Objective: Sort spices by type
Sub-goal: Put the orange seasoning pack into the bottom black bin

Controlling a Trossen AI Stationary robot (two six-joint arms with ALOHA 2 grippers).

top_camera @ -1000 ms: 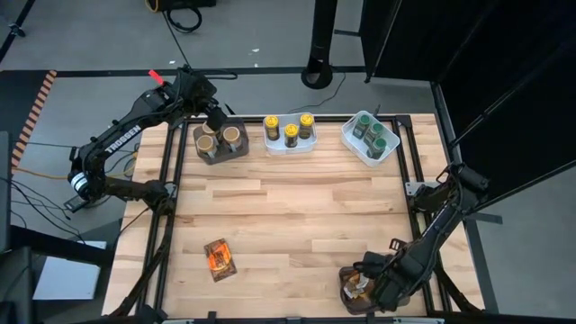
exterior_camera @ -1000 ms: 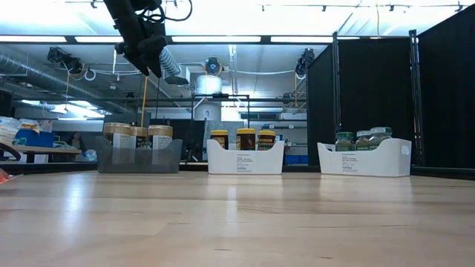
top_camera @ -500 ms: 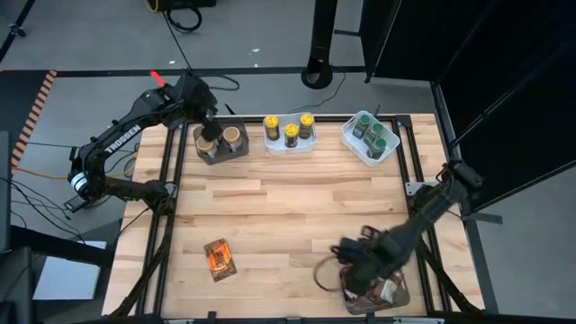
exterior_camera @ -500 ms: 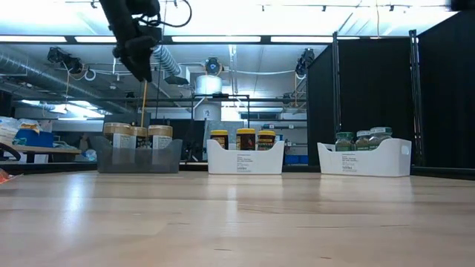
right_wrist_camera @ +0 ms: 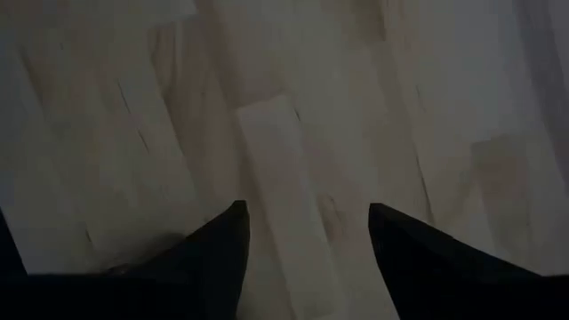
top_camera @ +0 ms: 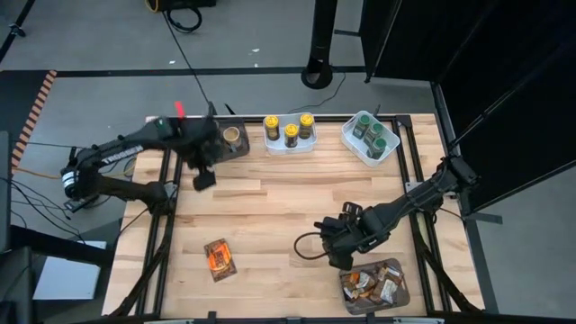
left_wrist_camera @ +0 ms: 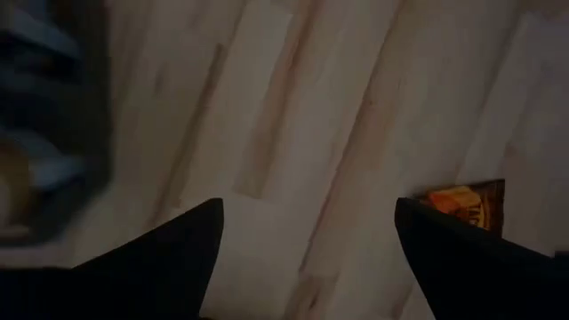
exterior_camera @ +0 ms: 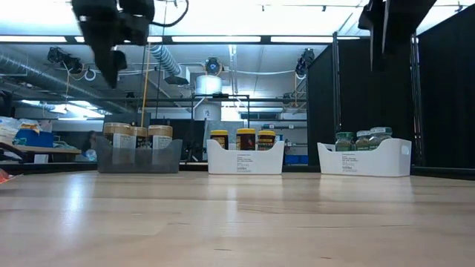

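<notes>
My left gripper (top_camera: 203,179) hangs open and empty above the table (top_camera: 297,193). My right gripper (top_camera: 331,254) too. Next, I judge, the left must fetch the orange packet (top_camera: 219,258).

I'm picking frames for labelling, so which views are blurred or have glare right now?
Left wrist view: motion-smeared, the orange packet soft, the pincer fingers dark silhouettes. Right wrist view: blurred planks only. Low view: ceiling lights glare off the table, the arm overhead smeared. High view: sharp and evenly lit.
</notes>
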